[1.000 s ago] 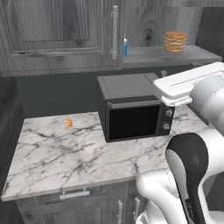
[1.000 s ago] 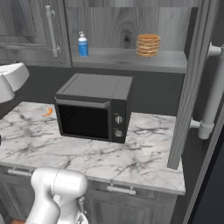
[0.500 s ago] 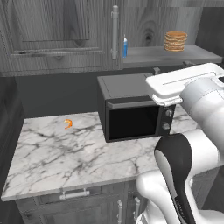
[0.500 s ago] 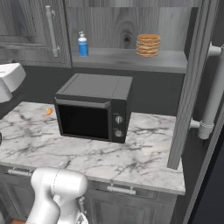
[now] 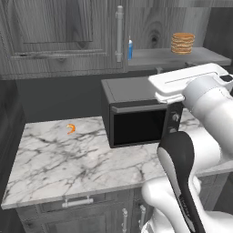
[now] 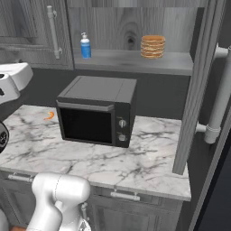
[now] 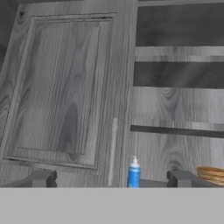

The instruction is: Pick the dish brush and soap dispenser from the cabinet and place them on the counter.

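The soap dispenser [image 5: 129, 48] [image 6: 85, 45], a small blue bottle with a white pump, stands at the left end of the cabinet's [image 5: 59, 36] open grey shelf [image 6: 131, 61]. In the hand view it [image 7: 134, 173] sits low, just right of centre, between my gripper's [image 7: 111, 179] widely parted tips. The gripper is open, holds nothing, and is still well short of the shelf. My white hand [image 5: 186, 82] hovers high in front of the microwave. The dish brush is out of view. The white marble counter [image 5: 59, 159] [image 6: 149, 158] lies below.
A black microwave [image 5: 136, 113] [image 6: 97, 110] stands on the counter under the shelf. A stack of tan discs [image 5: 182, 43] [image 6: 153, 46] sits further right on the shelf. A small orange item [image 5: 70, 129] lies on the counter's left. The open cabinet door [image 6: 198, 85] juts out at right.
My hand has shifted slightly left and up in front of the microwave. The gripper has stayed open, and nothing on the shelf or counter has moved.
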